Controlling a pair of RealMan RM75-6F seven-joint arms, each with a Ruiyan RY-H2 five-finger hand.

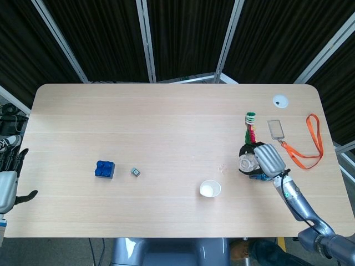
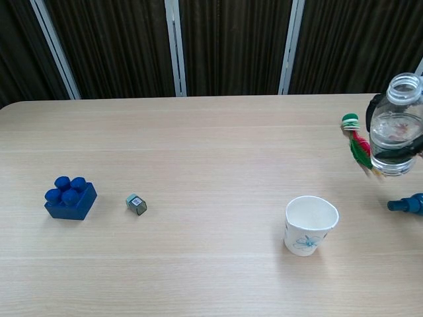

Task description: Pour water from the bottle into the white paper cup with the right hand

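Observation:
My right hand grips the clear water bottle and holds it in the air above the table's right side. The bottle has no cap on and its open mouth leans toward the camera in the chest view, where the hand itself is mostly cut off by the frame's edge. From the head view the bottle shows just left of the hand. The white paper cup stands upright and apart, lower left of the bottle; it appears as cup from above. My left hand hangs off the table's left edge, fingers apart, holding nothing.
A blue building block and a small grey cube lie at the left. A feathered shuttlecock toy, a blue marker, an orange lanyard with a tag and a white disc lie on the right.

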